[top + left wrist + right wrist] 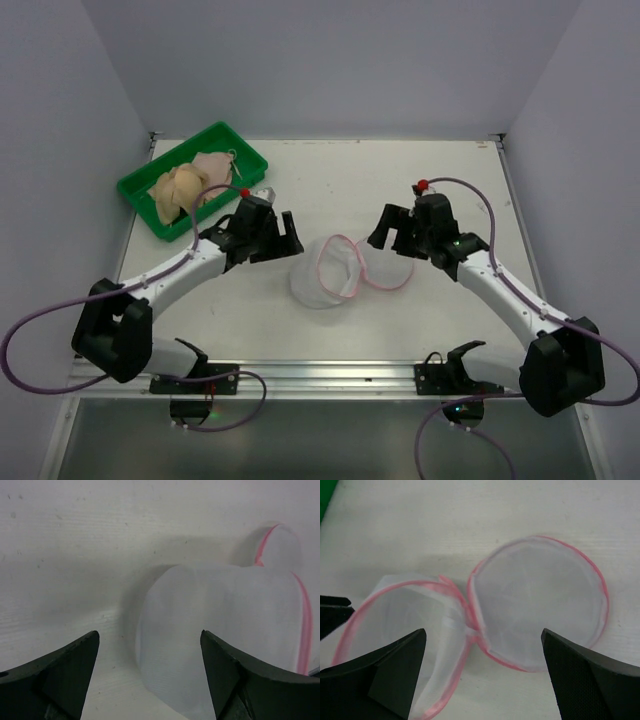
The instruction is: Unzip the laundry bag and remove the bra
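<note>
The laundry bag (322, 278), a white mesh pouch with pink zipper trim, lies unzipped at the table's middle, its round lid (388, 270) flopped open to the right. No bra shows inside the bag (405, 625). The beige bra (185, 185) lies bunched in the green tray (172, 152) at the far left. My left gripper (283, 243) stands open just left of the bag; in the left wrist view the bag (225, 630) has its rounded wall between my left gripper's (149, 635) spread jaws. My right gripper (484, 632) is open above the pink hinge where the lid (540, 600) joins the bag.
The green tray stands at the table's back left corner. Purple cables loop from both arms near the front edge. Grey walls close in the table on the left, the right and the back.
</note>
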